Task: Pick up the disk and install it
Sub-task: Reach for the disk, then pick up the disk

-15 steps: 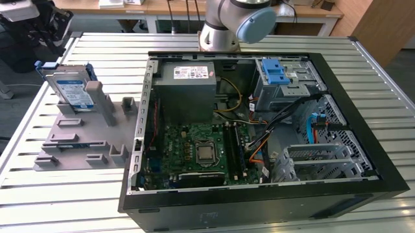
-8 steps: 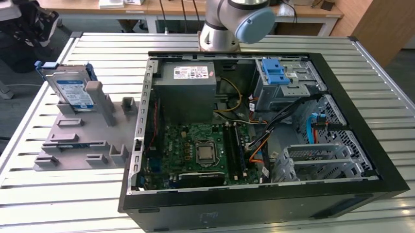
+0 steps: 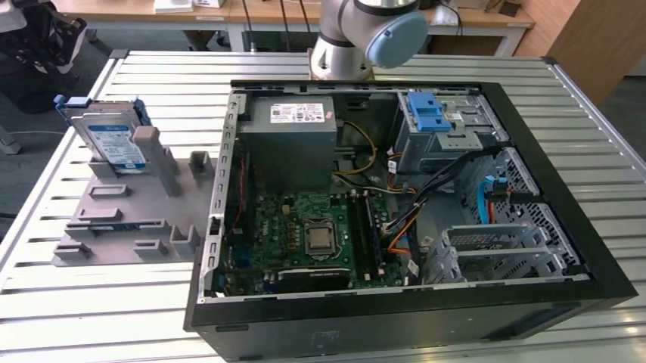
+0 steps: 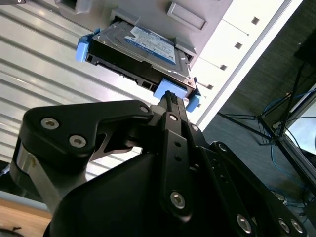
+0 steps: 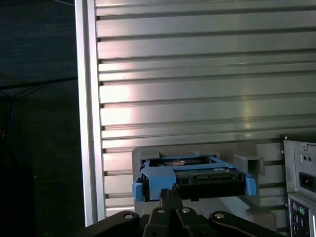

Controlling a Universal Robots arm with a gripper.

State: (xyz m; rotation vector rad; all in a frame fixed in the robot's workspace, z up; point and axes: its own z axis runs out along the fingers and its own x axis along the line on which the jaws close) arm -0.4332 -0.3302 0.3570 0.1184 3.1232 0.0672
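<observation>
The disk (image 3: 111,140), silver with a white-and-blue label and a blue carrier frame, stands on edge in a grey holder (image 3: 131,219) at the exterior view's left, on the slatted table. Both wrist views show the disk (image 4: 143,49) (image 5: 192,180) ahead of my gripper (image 4: 170,96) (image 5: 171,195). The black fingers are pressed together with nothing between them, and their tips line up with the blue frame's near edge. The gripper stays apart from the disk.
An open black computer case (image 3: 565,189) lies beside the holder, with a grey power-supply box (image 3: 293,144), a green mainboard (image 3: 313,234), a silver cage with a blue latch (image 3: 439,125) and an empty drive cage (image 3: 500,246). The arm's base (image 3: 353,38) stands behind it.
</observation>
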